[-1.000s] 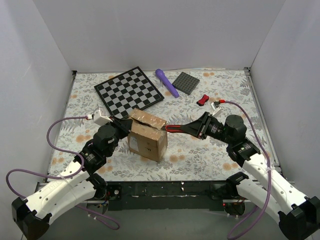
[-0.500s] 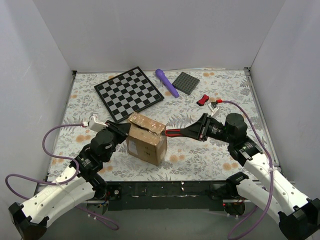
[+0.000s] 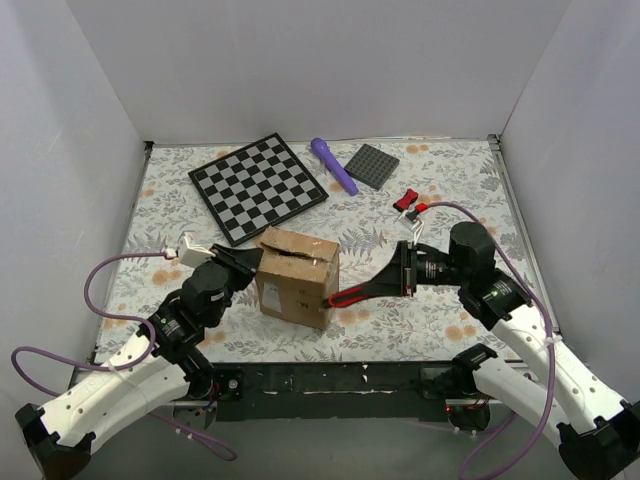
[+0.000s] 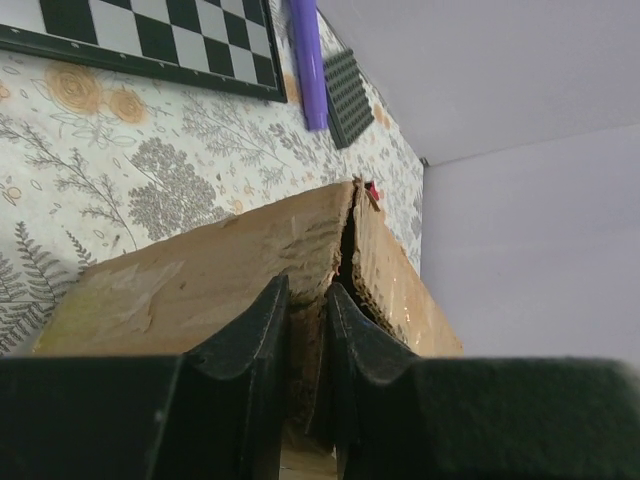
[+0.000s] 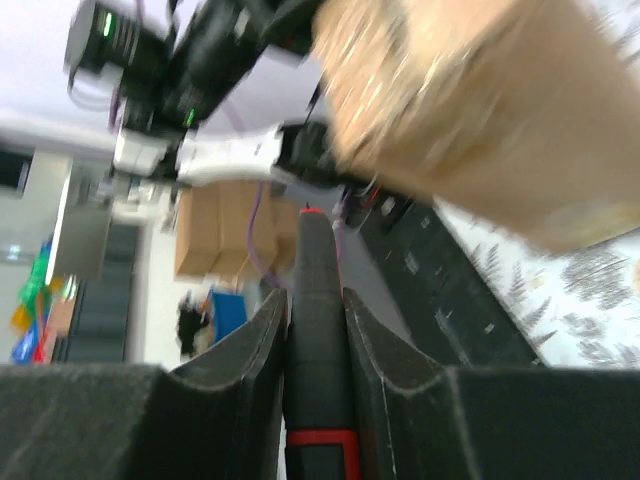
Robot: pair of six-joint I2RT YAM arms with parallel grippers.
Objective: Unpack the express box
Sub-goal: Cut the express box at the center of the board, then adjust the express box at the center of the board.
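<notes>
left gripper [image 4: 308,300]: at the top left edge of the express box [image 3: 298,278], fingers pinching a flap edge
right gripper [image 3: 400,278]: right of box, clamped on red-and-black tool [image 3: 352,294], tip low at box's right face
express box: mid-table, upright, dark slit between top flaps
surface: floral cloth [image 3: 450,200] under box
behind box: checkerboard [image 3: 258,187] to the left, purple stick [image 3: 333,165], dark grey plate [image 3: 372,165], small red piece [image 3: 405,200] to the right
room: white walls [image 3: 320,70] on three sides
unclear: box inside hidden; tip contact can't tell; right wrist view blurred

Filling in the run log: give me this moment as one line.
left gripper: jaws pinch express box top edge | right gripper: jaws clamp red-black tool, tip at box's right side | top flaps: not folded open
</notes>
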